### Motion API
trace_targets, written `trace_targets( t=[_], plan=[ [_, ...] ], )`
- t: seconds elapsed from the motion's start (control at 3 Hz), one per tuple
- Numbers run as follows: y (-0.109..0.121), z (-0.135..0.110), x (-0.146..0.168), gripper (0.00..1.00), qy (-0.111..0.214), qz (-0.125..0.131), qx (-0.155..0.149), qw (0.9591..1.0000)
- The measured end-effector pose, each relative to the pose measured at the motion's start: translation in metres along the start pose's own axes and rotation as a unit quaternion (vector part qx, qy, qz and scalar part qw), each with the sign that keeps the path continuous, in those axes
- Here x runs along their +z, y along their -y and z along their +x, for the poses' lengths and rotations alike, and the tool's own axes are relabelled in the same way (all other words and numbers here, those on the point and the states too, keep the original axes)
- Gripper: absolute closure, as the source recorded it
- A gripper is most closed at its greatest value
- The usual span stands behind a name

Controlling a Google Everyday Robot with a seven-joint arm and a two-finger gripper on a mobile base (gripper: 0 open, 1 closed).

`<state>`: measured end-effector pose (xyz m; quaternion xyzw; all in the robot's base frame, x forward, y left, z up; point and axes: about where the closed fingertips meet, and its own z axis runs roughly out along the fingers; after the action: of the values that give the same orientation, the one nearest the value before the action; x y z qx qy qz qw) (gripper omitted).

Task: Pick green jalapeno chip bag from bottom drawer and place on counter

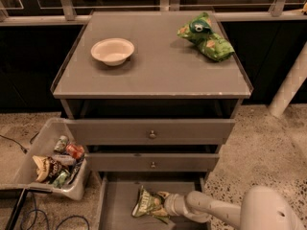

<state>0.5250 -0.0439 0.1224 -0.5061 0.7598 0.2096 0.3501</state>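
While the bottom drawer (112, 210) stands pulled out at the foot of the grey cabinet, the robot's gripper (165, 204) reaches in from the right and meets the right edge of the green jalapeno chip bag (146, 205), which lies crumpled on the drawer floor. Whether the gripper has closed on the foil cannot be told from this angle. The step in hand appears to be the grasp itself. The next move calls for a firm hold, a lift clear of the drawer's low sides and the drawer fronts above, then a carry up to the desk (158, 66), where a white bowl (112, 51) sits left and a brighter green bag (206, 38) back right.
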Motion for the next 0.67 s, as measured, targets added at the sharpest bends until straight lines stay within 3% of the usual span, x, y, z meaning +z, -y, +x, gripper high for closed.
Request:
trace_targets(
  t=[0.67],
  plan=[
    [-0.0007,-0.0017,0.0003,1.00,0.000,-0.002,0.000,1.0000]
  ],
)
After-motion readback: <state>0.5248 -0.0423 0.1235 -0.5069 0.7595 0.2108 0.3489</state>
